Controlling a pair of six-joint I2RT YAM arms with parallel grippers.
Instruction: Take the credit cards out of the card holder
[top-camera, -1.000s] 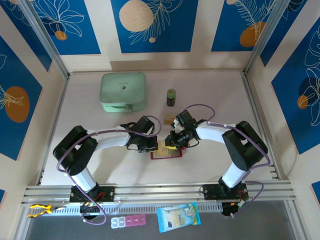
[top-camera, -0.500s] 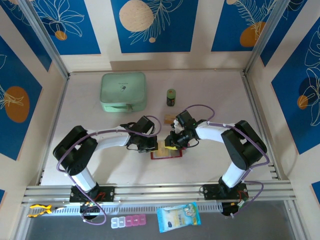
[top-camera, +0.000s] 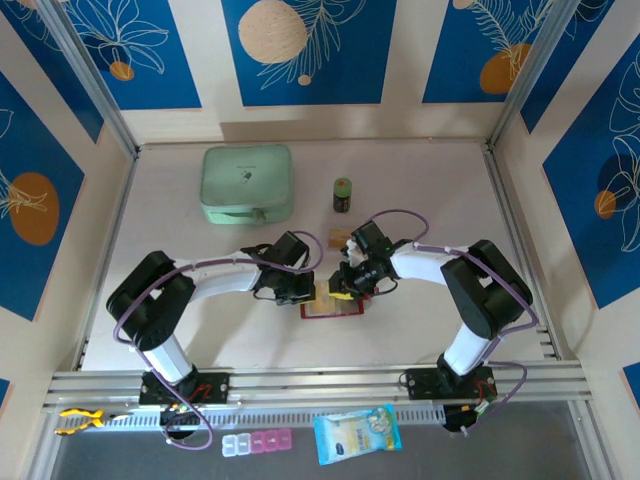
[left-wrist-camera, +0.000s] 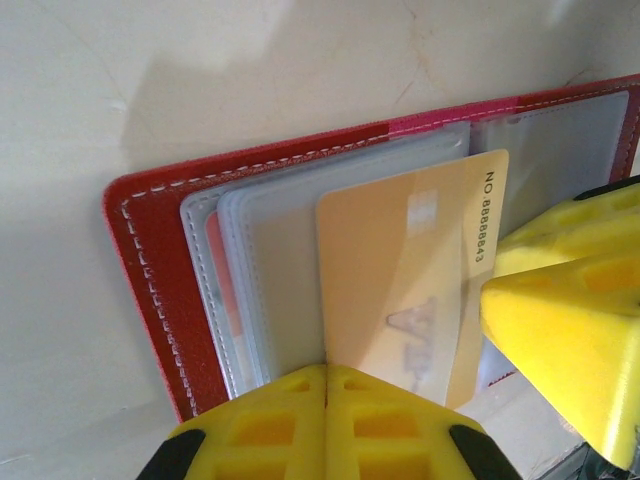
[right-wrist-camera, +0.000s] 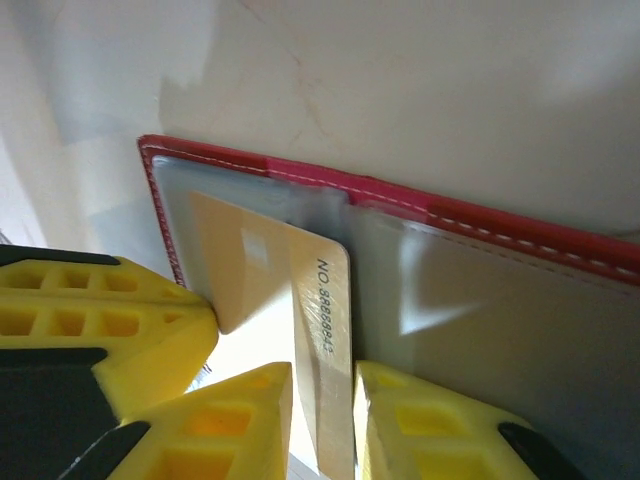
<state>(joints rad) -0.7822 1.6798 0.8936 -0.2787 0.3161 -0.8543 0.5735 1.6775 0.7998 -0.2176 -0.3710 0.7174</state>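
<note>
The dark-red card holder (top-camera: 335, 311) lies open on the table between both grippers, its clear sleeves (left-wrist-camera: 270, 270) facing up. A yellow-orange credit card (left-wrist-camera: 400, 280) printed with a number sticks partway out of a sleeve. My right gripper (right-wrist-camera: 325, 400) is slightly open around that card's (right-wrist-camera: 320, 300) free end, and the card bends between the fingers. My left gripper (left-wrist-camera: 327, 368) is shut, its tips set on the sleeves beside the card's edge. A reddish card (left-wrist-camera: 222, 290) shows under the sleeves at the left. In the top view the left gripper (top-camera: 304, 294) and right gripper (top-camera: 346, 287) almost touch.
A mint-green zip case (top-camera: 247, 184) and a small green jar (top-camera: 342, 194) stand at the back. A small tan block (top-camera: 338, 237) lies behind the grippers. Beyond the near rail lie a pill box (top-camera: 257, 443), a blue packet (top-camera: 357, 433) and a yellow toy (top-camera: 80, 418).
Both grippers stay at the card holder; the right arm's elbow has edged very slightly left.
</note>
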